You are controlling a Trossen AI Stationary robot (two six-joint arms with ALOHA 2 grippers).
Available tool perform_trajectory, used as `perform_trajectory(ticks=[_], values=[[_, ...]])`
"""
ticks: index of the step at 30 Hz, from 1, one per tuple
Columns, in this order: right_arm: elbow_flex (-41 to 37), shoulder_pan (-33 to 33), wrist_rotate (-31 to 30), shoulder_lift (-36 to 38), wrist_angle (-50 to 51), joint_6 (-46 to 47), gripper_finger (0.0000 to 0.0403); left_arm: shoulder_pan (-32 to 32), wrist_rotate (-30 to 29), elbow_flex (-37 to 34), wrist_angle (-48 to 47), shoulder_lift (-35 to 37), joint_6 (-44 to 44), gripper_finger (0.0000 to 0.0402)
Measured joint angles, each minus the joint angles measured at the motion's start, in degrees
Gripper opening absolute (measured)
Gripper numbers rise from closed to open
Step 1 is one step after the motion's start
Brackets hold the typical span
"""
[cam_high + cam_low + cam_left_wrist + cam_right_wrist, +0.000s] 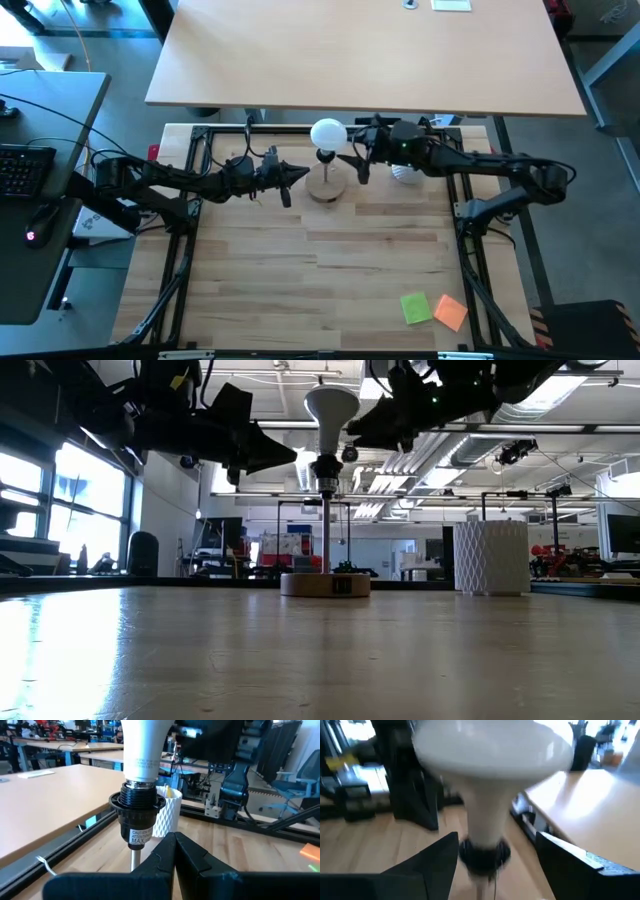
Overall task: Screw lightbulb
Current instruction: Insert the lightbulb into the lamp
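The white lightbulb [327,132] stands upright with its screw end in the black socket [136,807] of a lamp, whose thin stem rises from a round wooden base [325,584]. My left gripper [174,845] is shut and points level at the stem just below the socket from the table's left, a small gap short of it [290,458]. My right gripper [495,860] is open at the bulb's right. In its wrist view its two fingers stand on either side of the bulb's neck [485,820] without touching it.
A white ribbed cup [490,557] stands right of the lamp, under my right arm. A green [416,308] and an orange [451,312] sticky note lie near the table's front right corner. A light wooden desk [365,55] borders the far edge.
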State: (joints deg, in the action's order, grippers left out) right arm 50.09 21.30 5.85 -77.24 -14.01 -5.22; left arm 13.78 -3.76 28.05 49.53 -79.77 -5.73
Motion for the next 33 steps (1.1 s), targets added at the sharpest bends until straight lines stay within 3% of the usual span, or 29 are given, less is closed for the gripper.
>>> perform_trajectory(ticks=[4, 8, 12, 15, 18, 23, 27, 33], values=[[0.0, -2.33, -6.09, 1.56, 3.16, 0.71, 0.0251, 1.12, 0.22, 0.08, -0.05, 2.6, -1.52, 0.0], [0.0, -6.38, -12.57, 3.78, 3.69, 0.04, 0.0211, 4.73, 0.79, 0.17, -0.3, 7.46, -1.25, 0.0], [0.0, -10.11, -15.75, 5.89, 3.72, -1.55, 0.0141, 10.73, 7.49, 2.63, -1.89, 9.62, -3.45, 0.0], [0.0, -11.39, -15.27, 6.15, 1.19, -2.66, 0.0074, 14.66, 14.52, 9.36, -9.6, 8.31, -3.29, 0.0], [0.0, -11.71, -14.34, 6.15, -1.49, -5.05, 0.0015, 16.45, 16.61, 16.8, -17.84, 5.21, 0.78, 0.0], [0.0, -10.01, -12.67, 6.96, -2.98, -5.17, 0.0015, 18.32, 17.05, 23.44, -20.87, -0.21, 3.43, 0.0], [0.0, -6.97, -8.74, 6.73, -2.27, -3.67, 0.0003, 19.75, 18.6, 23.94, -19.34, -2.33, 2.64, 0.0], [0.0, -2.33, -8.18, 6.67, -3.4, -2.96, 0.0001, 18.61, 22.36, 24.02, -19.46, -2.78, -0.17, 0.0]])
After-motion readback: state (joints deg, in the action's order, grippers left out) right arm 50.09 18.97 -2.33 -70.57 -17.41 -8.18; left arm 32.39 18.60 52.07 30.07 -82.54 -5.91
